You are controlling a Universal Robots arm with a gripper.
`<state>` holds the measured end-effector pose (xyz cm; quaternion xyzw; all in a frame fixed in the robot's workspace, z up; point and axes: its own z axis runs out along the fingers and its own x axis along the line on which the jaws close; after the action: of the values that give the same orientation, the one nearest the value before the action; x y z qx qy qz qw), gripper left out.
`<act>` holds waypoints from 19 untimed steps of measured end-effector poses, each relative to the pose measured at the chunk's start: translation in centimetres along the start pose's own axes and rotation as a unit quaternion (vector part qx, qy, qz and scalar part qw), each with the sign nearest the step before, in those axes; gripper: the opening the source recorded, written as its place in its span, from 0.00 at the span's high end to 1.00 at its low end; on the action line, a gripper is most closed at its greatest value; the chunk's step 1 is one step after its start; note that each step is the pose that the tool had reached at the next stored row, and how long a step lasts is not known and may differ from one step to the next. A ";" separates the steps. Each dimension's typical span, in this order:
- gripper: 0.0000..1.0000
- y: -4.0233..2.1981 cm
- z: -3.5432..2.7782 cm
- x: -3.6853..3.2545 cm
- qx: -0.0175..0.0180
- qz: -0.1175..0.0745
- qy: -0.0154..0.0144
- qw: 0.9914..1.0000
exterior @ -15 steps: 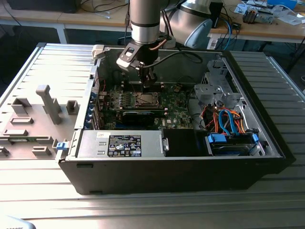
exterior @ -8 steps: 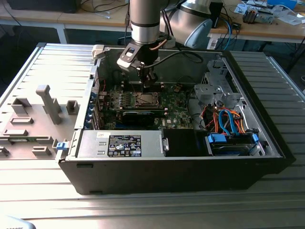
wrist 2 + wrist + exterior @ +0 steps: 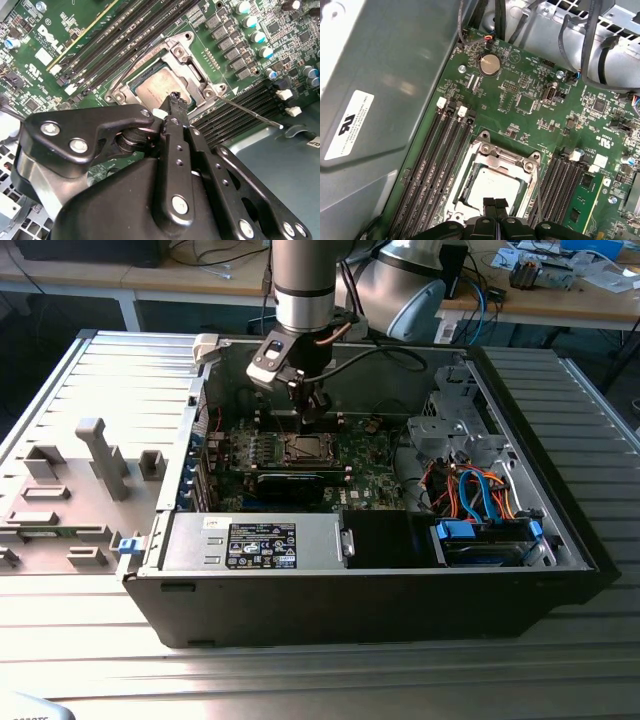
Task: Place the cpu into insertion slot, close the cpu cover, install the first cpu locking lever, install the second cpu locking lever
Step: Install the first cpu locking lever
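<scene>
In the exterior view, the robot arm (image 3: 305,280) comes down from the upper middle of the frame into an open computer case (image 3: 380,570) that lies on a ribbed metal worktop (image 3: 300,680). The tool (image 3: 312,405) hangs just above the green motherboard (image 3: 370,475), over the insertion slot (image 3: 303,448) near the middle of the board. A grey fixture plate (image 3: 60,500) lies on the exterior view's left, right beside the case. Blue and orange cables (image 3: 475,490) sit in the case toward the exterior view's right.

In the second wrist view, the cpu (image 3: 152,90) lies flat in the slot, its dull silver top showing through the window of the cpu cover (image 3: 192,67), which lies down around it. The tool's (image 3: 175,97) two black fingers are pressed together with nothing between them. Their tip is at the edge of the cpu, beside the cover's frame; I cannot tell whether it touches. A thin metal lever (image 3: 250,112) runs out from the cover's corner across a bank of memory slots (image 3: 240,107). A second bank of long memory slots (image 3: 125,35) lies on the other side of the cover.

In the first wrist view, the tool's fingertips (image 3: 489,202) meet over the cpu (image 3: 495,182), with the cover's frame (image 3: 502,160) around it. A round coin battery (image 3: 489,64) sits further along the board, near the grey case wall (image 3: 380,100).
</scene>
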<state>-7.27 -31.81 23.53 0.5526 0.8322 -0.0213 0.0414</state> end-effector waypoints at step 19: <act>0.89 0.00 0.00 0.00 -0.003 -0.029 0.000 1.000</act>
<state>-7.27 -31.82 23.53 0.5278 0.8481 -0.0201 0.0421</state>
